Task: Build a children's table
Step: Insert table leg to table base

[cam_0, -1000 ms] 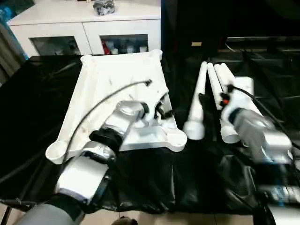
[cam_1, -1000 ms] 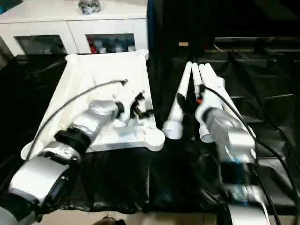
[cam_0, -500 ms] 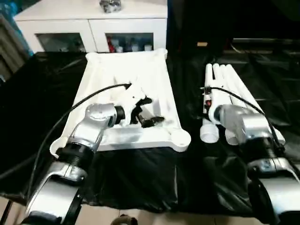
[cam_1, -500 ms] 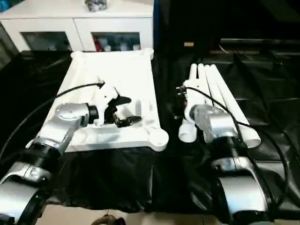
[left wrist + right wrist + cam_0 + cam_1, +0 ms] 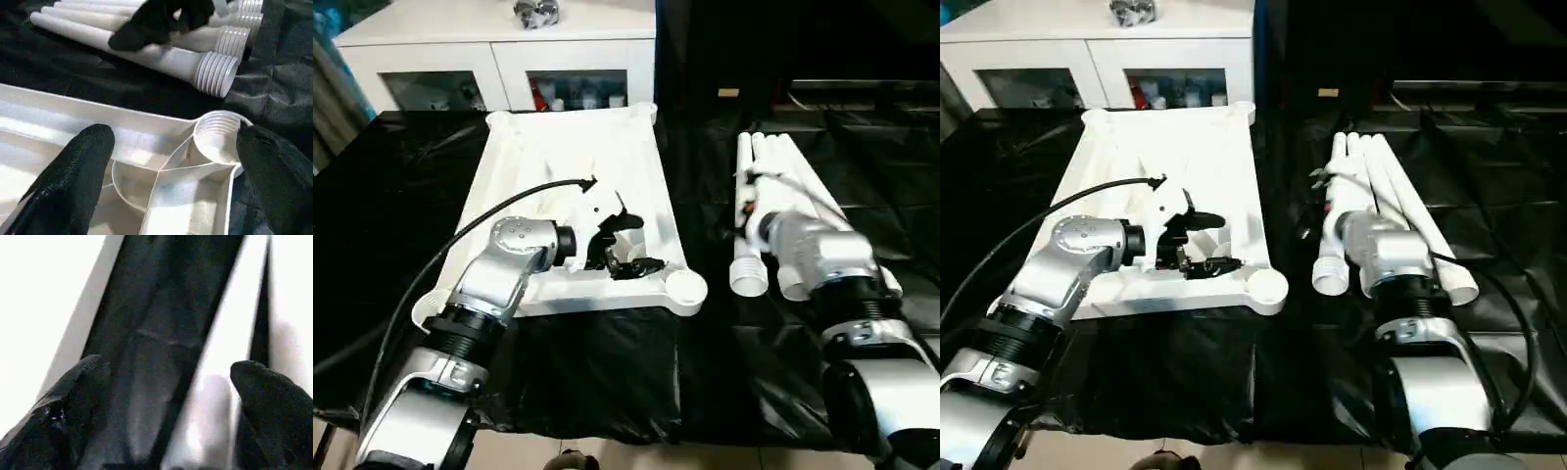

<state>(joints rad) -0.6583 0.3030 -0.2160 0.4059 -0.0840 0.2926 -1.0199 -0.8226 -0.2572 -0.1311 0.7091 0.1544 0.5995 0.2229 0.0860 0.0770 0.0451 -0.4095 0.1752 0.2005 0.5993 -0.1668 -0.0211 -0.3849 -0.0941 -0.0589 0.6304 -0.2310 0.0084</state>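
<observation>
The white tabletop [image 5: 558, 166] lies ribbed side up on the black-covered work table. My left gripper [image 5: 641, 243] hovers open over its near right part, and its fingers [image 5: 73, 181] frame the threaded corner socket [image 5: 217, 137]. Several white legs [image 5: 783, 171] lie side by side to the right of the tabletop, their threaded ends [image 5: 215, 73] toward me. My right gripper [image 5: 741, 206] is open at the left edge of the legs. Its fingers [image 5: 73, 401] straddle a strip of black cloth with white on both sides and hold nothing.
A white glass-door cabinet [image 5: 499, 59] stands behind the work table with a small grey object [image 5: 536, 12] on top. The black cover [image 5: 391, 215] is wrinkled and hangs over the near edge. A black cable [image 5: 489, 220] arcs over my left forearm.
The head view has barely shifted. My left gripper has swung toward the tabletop's near right corner socket with fingers spread. My right forearm now points along the legs' left edge.
</observation>
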